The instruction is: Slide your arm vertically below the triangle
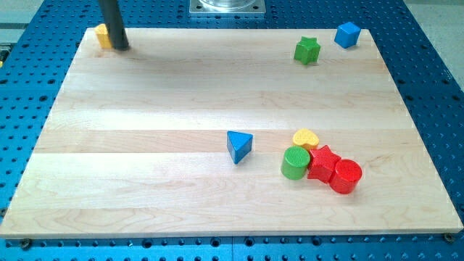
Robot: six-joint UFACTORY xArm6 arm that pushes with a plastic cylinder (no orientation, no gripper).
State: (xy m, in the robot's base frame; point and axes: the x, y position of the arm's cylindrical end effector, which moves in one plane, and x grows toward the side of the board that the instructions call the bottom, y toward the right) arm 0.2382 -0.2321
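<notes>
1. My tip (121,48), the lower end of the straight dark rod, rests on the pale wooden board (145,159) at the view's top left corner. It has no jaws and grasps nothing.
2. Just to the tip's left, touching or nearly touching the rod, sits a yellow block (104,35), partly hidden, its shape unclear.
3. The blue triangle block (238,146) lies well apart from the tip, toward the view's lower right, near the board's middle.
4. Further right of the triangle is a cluster: a yellow heart-like block (306,138), green cylinder (295,162), red star (323,162) and red cylinder (346,175).
5. Far to the tip's right, along the view's top, stand a green star (307,50) and blue cube (347,34).
</notes>
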